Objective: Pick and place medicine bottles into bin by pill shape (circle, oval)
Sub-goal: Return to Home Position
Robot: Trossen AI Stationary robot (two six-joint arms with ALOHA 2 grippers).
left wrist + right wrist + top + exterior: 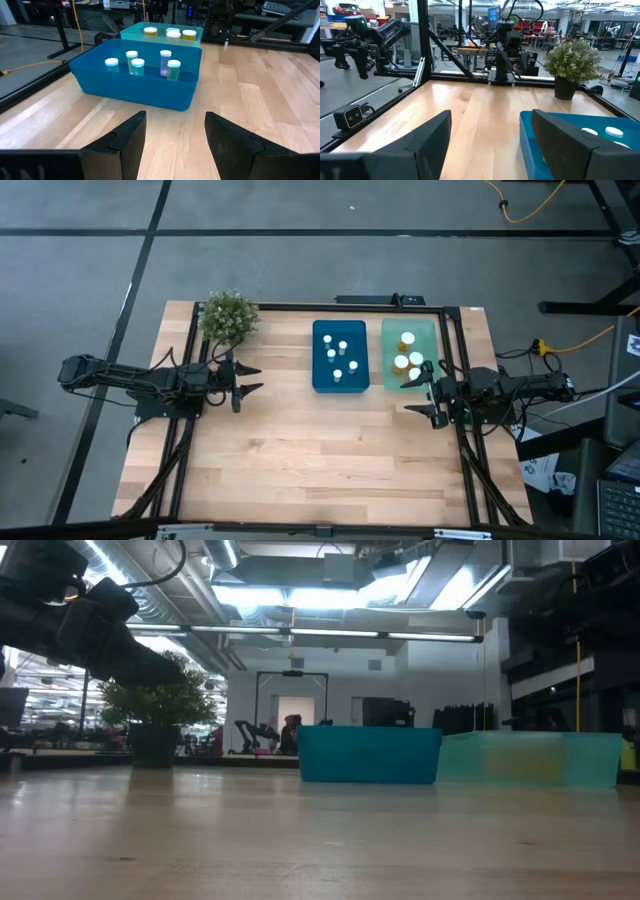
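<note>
Several small white-capped bottles (337,353) stand in the blue bin (320,380); they also show in the left wrist view (137,66). Several larger amber bottles with white caps (408,360) stand in the green bin (392,330), seen behind the blue bin in the left wrist view (173,34). My left gripper (250,379) is open and empty, at the table's left, left of the blue bin. My right gripper (418,395) is open and empty, at the table's right, by the green bin's near right corner.
A potted green plant (229,316) stands at the table's far left, near my left gripper. The two bins stand side by side at the far middle. Bare wooden table (320,460) lies along the near side. Dark frame rails (460,340) run along the table edges.
</note>
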